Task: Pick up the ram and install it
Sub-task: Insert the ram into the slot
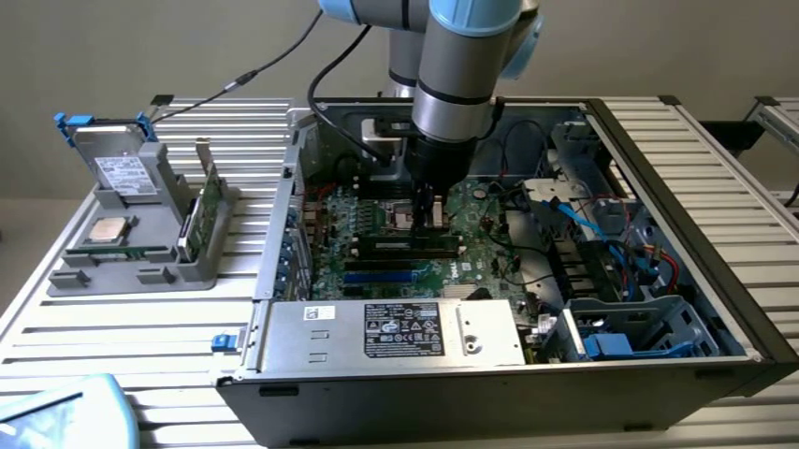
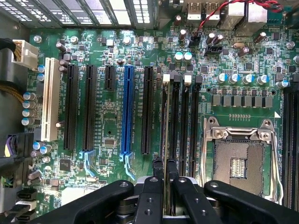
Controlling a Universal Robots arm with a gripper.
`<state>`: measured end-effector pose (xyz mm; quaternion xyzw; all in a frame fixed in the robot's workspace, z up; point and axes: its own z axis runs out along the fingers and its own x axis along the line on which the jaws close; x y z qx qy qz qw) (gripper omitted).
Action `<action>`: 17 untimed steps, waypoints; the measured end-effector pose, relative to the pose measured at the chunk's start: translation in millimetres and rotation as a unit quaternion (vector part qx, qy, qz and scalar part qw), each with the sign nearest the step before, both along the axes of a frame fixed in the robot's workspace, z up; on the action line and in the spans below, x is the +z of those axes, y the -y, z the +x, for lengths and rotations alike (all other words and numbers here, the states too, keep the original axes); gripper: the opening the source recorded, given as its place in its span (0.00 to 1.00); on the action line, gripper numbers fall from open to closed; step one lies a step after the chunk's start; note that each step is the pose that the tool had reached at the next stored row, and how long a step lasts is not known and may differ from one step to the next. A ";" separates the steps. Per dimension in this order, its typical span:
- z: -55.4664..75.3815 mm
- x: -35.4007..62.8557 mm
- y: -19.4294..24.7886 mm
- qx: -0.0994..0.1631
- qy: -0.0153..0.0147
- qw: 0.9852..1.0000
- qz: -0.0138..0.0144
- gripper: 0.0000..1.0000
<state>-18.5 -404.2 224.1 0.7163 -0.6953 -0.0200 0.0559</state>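
**A:** Start with the exterior view. Where is your arm?

**B:** Your gripper (image 1: 431, 213) hangs straight down inside the open computer case (image 1: 699, 196), just above the motherboard (image 1: 374, 248). That upright pose suits slots that take a stick from above. The grey parts holder (image 1: 125, 273) stands outside the case, on the exterior view's left.

**A:** And in the wrist view, is the ram held?

**B:** Yes. Your fingers (image 2: 157, 173) are clamped on the ram (image 2: 163, 126), which you see edge-on. It runs along the outermost of the memory slots (image 2: 185, 121), on the side of the blue expansion slot (image 2: 127, 109). Gripping its flat faces leaves the contact edge free and parallel to the slot. It looks lined up to me, but you can't tell whether it is seated.
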 end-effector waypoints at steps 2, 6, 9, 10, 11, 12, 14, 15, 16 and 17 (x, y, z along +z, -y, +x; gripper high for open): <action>0.0 0.2 0.0 0.000 0.000 1.000 0.000 0.14; 0.1 1.2 0.0 0.000 0.000 1.000 0.000 0.14; 0.1 1.3 0.1 0.000 0.000 1.000 0.000 0.14; 0.1 1.4 0.2 0.000 0.000 1.000 0.000 0.14; 0.1 1.4 0.4 0.000 0.000 1.000 0.000 0.14; 0.1 1.3 0.6 0.000 0.000 1.000 0.000 0.14; 0.1 1.3 1.0 0.000 0.000 1.000 0.000 0.14; 0.1 1.3 1.1 0.000 0.000 1.000 0.000 0.14; 0.1 1.3 1.1 0.000 0.000 1.000 0.000 0.14; 0.1 1.3 1.1 0.000 0.000 1.000 0.000 0.14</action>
